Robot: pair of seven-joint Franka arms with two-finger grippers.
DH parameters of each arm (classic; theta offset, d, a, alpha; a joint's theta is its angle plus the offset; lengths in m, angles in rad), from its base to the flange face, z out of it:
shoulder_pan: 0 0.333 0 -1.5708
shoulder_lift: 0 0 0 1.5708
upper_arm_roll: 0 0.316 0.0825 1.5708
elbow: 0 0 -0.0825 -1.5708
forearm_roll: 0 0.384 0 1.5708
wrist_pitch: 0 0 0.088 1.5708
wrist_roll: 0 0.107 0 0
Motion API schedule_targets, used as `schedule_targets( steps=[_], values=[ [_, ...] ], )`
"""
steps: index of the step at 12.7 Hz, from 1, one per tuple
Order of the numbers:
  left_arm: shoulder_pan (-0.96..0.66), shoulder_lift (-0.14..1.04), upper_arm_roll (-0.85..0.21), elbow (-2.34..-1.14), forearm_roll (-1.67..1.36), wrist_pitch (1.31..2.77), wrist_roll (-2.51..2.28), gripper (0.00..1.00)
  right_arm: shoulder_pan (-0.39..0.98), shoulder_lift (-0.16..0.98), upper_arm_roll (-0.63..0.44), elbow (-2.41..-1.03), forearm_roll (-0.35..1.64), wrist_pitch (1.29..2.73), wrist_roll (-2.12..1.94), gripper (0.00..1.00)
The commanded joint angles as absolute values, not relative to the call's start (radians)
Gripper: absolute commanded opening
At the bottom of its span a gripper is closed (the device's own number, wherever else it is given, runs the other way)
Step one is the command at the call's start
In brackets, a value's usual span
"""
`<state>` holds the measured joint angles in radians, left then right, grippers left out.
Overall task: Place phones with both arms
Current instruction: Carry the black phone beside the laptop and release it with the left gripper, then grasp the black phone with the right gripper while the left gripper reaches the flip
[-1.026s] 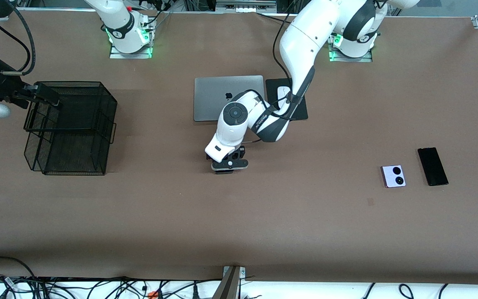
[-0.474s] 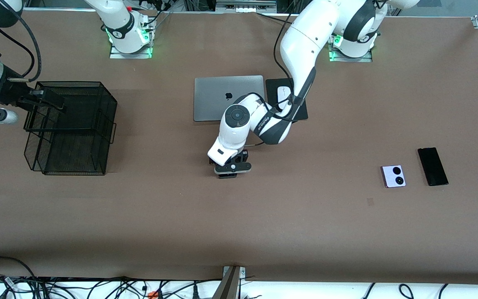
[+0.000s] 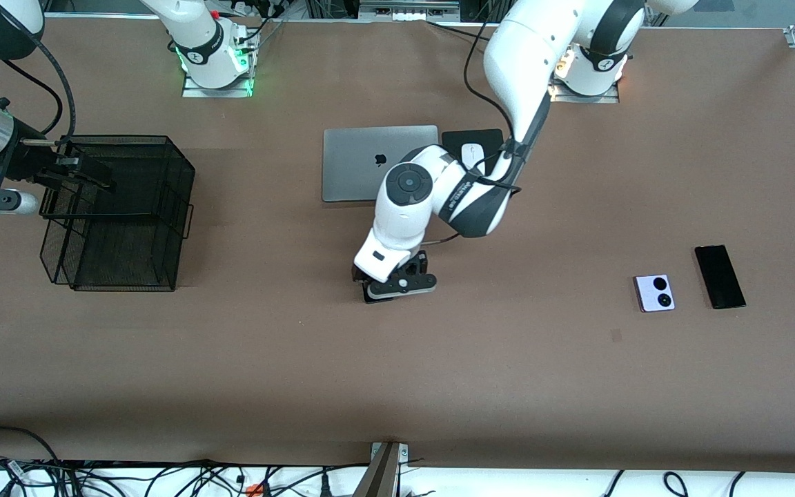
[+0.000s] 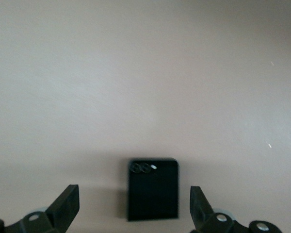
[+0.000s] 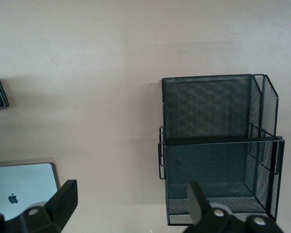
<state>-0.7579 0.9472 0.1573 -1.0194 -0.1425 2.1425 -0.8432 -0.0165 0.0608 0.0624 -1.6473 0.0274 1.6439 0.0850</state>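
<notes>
Folded black phone (image 4: 153, 188) lies flat on the table (image 3: 508, 379), well below the spread-wide fingers of the left gripper (image 4: 136, 213), touching neither. Lilac phone (image 3: 654, 293) and long black phone (image 3: 720, 276) sit toward the left arm's end. Right gripper (image 5: 128, 213) hangs open over the mesh basket (image 5: 218, 150).
</notes>
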Motion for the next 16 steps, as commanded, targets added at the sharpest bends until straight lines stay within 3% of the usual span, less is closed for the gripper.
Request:
schedule_targets(
  steps=[1,3,5,9,14,16],
  values=[
    [-0.633,0.763,0.152,-1.110,-0.173,1.929,-0.705,1.00,0.047,0.093,0.060,-1.628,-0.003,1.643,0.054,1.00],
    [-0.531,0.620,0.153,-1.240,-0.173,1.844,-0.577,1.00,0.110,0.155,0.060,-1.629,-0.011,1.650,0.054,1.00],
    [-0.401,0.534,0.155,-1.356,-0.161,1.844,-0.453,1.00,0.204,0.222,0.060,-1.629,-0.015,1.757,0.074,1.00],
    [-0.157,0.541,0.160,-1.408,-0.112,1.853,-0.119,1.00,0.319,0.409,0.060,-1.611,-0.009,1.975,0.205,1.00],
    [-0.055,0.569,0.161,-1.638,-0.074,2.145,0.051,1.00,0.478,0.733,0.060,-1.297,-0.011,2.045,0.391,1.00],
    [-0.043,0.616,0.161,-1.667,-0.074,2.215,0.045,1.00,0.527,0.822,0.058,-1.211,-0.012,2.089,0.423,1.00]
  ],
)
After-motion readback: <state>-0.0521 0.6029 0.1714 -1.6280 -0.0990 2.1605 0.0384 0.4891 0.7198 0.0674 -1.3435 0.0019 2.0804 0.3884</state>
